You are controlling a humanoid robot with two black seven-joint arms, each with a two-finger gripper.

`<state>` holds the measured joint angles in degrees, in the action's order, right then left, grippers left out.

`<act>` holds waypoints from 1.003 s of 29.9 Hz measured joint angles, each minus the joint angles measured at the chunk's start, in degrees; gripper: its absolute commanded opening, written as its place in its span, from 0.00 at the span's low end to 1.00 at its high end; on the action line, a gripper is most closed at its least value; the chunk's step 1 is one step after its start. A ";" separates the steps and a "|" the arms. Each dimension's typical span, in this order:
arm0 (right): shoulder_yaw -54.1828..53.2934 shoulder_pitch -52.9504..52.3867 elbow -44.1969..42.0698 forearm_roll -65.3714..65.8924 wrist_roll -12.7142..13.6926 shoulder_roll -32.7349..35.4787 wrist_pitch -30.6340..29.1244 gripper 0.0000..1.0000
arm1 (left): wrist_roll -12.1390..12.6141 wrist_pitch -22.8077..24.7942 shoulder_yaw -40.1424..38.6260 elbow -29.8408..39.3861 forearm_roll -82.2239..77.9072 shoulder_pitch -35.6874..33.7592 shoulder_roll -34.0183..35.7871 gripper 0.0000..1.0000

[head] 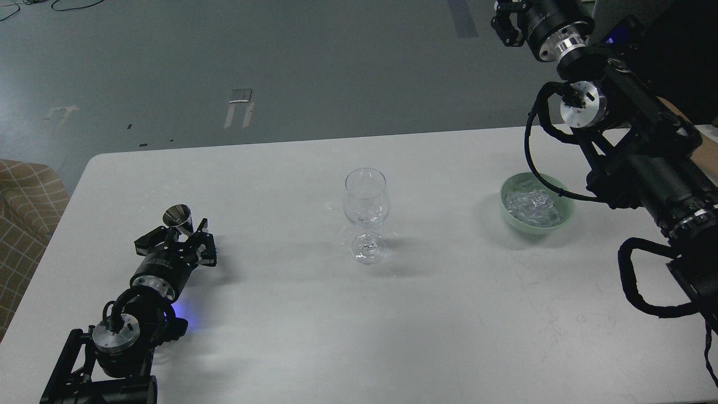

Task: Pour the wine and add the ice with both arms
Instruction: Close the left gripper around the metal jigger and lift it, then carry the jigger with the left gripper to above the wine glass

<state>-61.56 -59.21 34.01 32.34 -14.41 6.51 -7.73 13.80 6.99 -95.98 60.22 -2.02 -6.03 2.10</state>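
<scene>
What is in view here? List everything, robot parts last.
wine glass: one, clear, empty, upright at table centre
bowl: one, pale green, right of the glass
ice: a heap, clear, inside the bowl
metal cup: one, silver, cone-shaped, at the left pincer
table: one, white
chair: one, tan check, left edge
left pincer: one, black, low over the table's left side
right pincer: one, black, raised at top right

Both arms are black and chunky: the left arm (129, 314) shows silver joint discs and a blue glow, the right arm (634, 140) carries bright metal rings, a round silver cap, and ribbed black cables looping off its side.
</scene>
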 measured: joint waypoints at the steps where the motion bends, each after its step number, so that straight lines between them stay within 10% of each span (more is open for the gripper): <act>1: 0.00 0.00 0.00 0.00 0.00 0.00 0.04 1.00 | 0.00 0.01 -0.04 -0.01 0.02 0.00 -0.09 0.03; 30: -0.54 -0.35 -1.88 -0.54 3.57 0.10 3.20 1.00 | 0.55 4.08 -0.89 0.54 1.05 -5.18 -1.35 0.00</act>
<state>-62.11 -59.55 32.13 31.80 -10.84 6.61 -4.54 14.34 11.08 -96.87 60.76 -0.97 -11.21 0.75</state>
